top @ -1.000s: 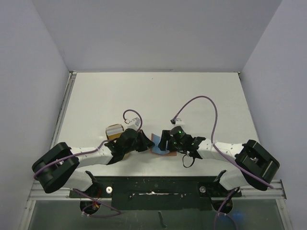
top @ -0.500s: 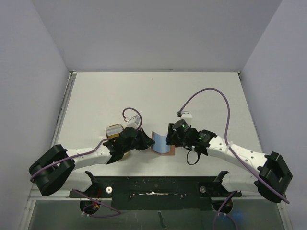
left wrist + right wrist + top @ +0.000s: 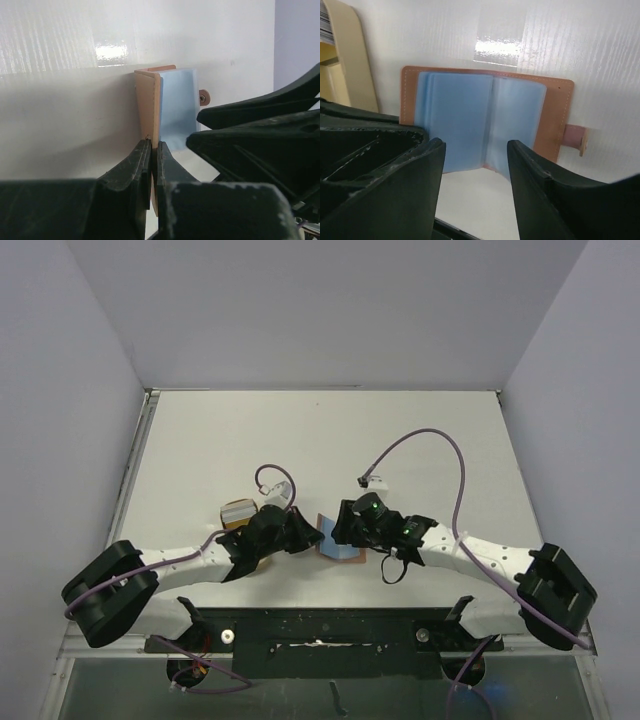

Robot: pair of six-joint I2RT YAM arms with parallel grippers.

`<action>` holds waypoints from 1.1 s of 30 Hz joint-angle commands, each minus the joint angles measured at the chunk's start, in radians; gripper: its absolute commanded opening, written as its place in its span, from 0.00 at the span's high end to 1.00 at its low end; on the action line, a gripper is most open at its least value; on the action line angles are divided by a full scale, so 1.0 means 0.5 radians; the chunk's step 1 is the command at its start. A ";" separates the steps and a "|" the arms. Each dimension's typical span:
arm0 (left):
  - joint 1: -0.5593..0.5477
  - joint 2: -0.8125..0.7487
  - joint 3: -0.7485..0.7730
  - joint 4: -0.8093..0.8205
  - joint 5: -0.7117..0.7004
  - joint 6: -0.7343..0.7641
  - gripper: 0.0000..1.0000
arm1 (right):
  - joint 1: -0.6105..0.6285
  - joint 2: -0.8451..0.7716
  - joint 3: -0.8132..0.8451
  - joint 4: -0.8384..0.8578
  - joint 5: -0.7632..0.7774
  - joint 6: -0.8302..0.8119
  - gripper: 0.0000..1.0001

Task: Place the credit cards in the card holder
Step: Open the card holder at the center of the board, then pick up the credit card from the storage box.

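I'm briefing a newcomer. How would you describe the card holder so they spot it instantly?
Above the white table, look between the left gripper and right gripper. The card holder is open there: brown cover, blue sleeves, small tab, unlike the pale tan case leftwards.

The card holder [image 3: 338, 549] hangs opened out above the table [image 3: 330, 440] between the two grippers. The left gripper [image 3: 154, 146] pinches the near edge of one cover [image 3: 147, 110], which extends straight ahead of its fingertips, with the sleeves [image 3: 177, 107] just to its right. The right gripper [image 3: 476, 147] hangs over the opened holder, fingers apart. The tab [image 3: 576, 137] is off to its right and the case [image 3: 350, 65] is at its far left.
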 commanded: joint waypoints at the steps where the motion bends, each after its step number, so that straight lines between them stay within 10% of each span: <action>1: -0.007 0.042 0.072 0.019 -0.041 -0.033 0.95 | 0.014 0.175 0.059 0.103 0.004 0.063 0.45; 11: 0.011 -0.369 0.228 -0.753 -0.349 0.328 0.41 | 0.027 0.613 0.331 -0.097 -0.003 0.093 0.39; 24: 0.059 -0.924 0.562 -1.519 -0.853 1.552 0.41 | 0.085 0.822 0.547 -0.424 0.177 0.146 0.39; 33: 0.152 -0.970 0.441 -1.543 -0.588 2.350 0.39 | 0.086 0.854 0.578 -0.443 0.186 0.109 0.41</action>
